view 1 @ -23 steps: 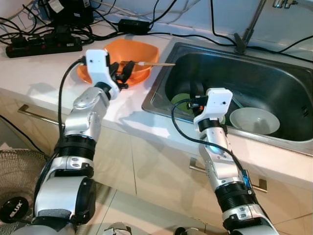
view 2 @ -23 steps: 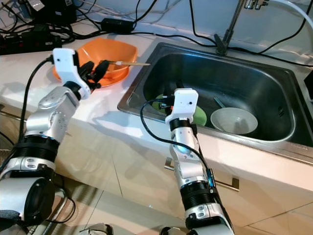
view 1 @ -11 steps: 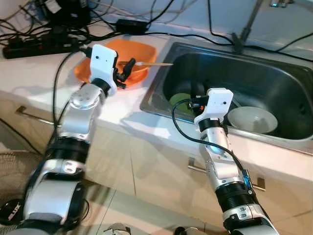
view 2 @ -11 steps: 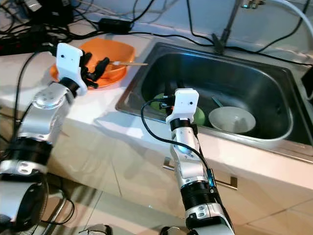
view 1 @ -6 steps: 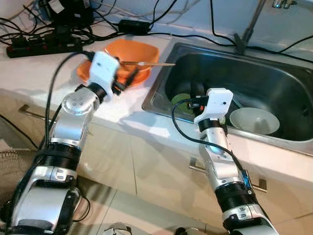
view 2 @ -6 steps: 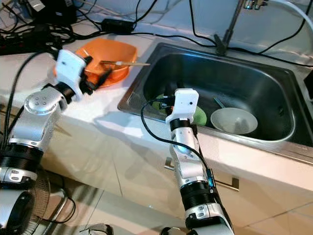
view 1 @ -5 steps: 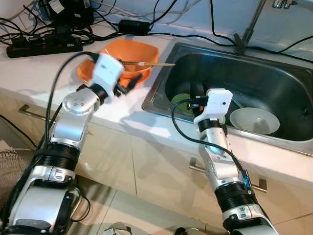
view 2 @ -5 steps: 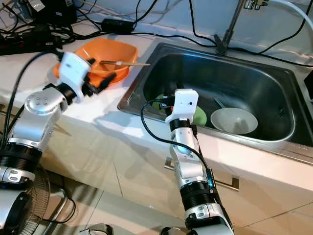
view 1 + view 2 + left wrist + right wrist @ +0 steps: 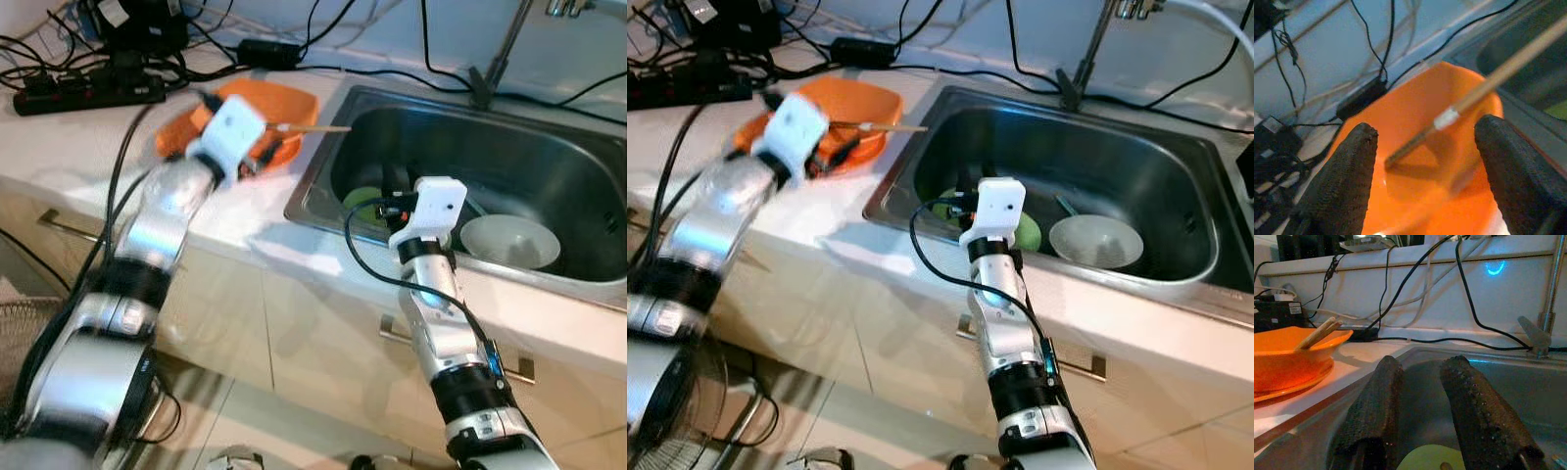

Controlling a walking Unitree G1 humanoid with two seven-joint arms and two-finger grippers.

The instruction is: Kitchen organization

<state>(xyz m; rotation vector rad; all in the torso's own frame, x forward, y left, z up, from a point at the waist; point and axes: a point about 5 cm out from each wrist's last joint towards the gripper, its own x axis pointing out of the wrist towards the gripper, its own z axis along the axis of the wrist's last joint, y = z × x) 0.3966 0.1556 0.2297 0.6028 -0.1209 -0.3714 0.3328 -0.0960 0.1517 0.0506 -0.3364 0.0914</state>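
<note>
Since the earlier frames your left gripper (image 9: 1422, 161) has swung in over the orange bowl (image 9: 284, 103) on the counter, fingers spread and empty. You see the chopstick (image 9: 1488, 81) lying between them, its long axis running from the bowl out toward the sink (image 9: 549, 157). Your right gripper (image 9: 1422, 406) hangs in the sink, slightly parted, empty, farther off.

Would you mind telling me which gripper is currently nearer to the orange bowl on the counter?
Left. The left gripper is open right over the orange bowl, fingers straddling the chopstick lying in it. The right gripper is over the sink, apart from the bowl.
</note>
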